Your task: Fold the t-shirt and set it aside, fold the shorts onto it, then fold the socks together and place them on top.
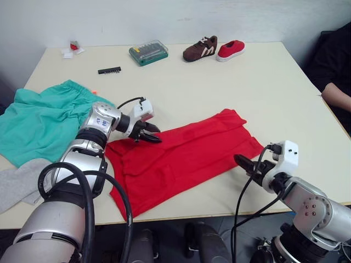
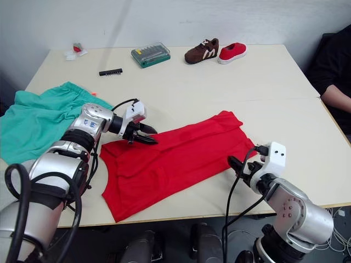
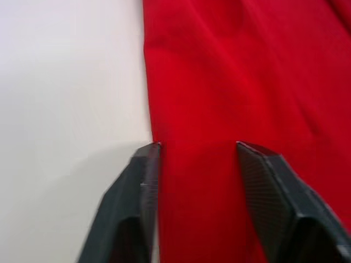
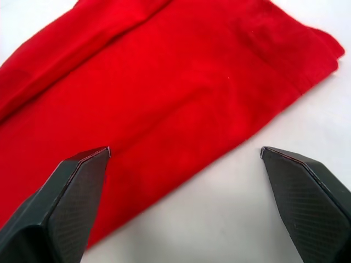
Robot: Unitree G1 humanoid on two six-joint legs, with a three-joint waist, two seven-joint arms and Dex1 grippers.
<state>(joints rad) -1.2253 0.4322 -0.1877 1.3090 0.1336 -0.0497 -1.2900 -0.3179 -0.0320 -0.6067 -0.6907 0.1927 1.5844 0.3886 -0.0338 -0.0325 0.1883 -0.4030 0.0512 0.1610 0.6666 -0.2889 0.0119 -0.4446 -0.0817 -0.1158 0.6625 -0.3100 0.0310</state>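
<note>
The red t-shirt [image 1: 184, 156] lies as a long folded band slanting across the middle of the table. My left gripper [image 1: 152, 136] hovers open at the shirt's far left edge; in the left wrist view one finger [image 3: 140, 181] is over bare table and the other over red cloth [image 3: 219, 82]. My right gripper [image 1: 244, 163] is open wide just off the shirt's near right edge [image 4: 181, 98], holding nothing. The teal shorts [image 1: 44, 118] lie spread at the table's left. Grey socks [image 1: 16, 183] sit by the near left edge.
Along the far edge sit a brown shoe [image 1: 200, 48], a red shoe [image 1: 230, 49], a green tool case [image 1: 148, 52], a black bit strip [image 1: 109, 70] and a small red item [image 1: 73, 46]. A person's arm [image 1: 335, 96] rests at the right edge.
</note>
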